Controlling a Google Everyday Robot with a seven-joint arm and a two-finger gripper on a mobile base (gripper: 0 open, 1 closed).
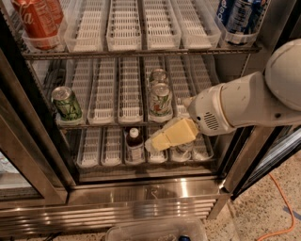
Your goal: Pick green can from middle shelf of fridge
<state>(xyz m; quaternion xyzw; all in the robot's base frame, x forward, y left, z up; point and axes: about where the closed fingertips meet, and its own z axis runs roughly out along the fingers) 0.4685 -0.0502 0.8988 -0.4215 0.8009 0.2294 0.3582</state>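
The green can stands upright at the front of the far-left lane on the middle shelf of the open fridge. It is dark green with pale markings and a silver top. My gripper is a pale yellow wedge on the white arm. It hangs in front of the shelf's front edge, right of centre and pointing left. It is well to the right of the green can and just below a paler whitish-green can. It holds nothing that I can see.
A second pale can stands behind the first. Red cola cans are on the top shelf at left, blue cans at right. A dark bottle and a can are on the bottom shelf. A clear bin is on the floor.
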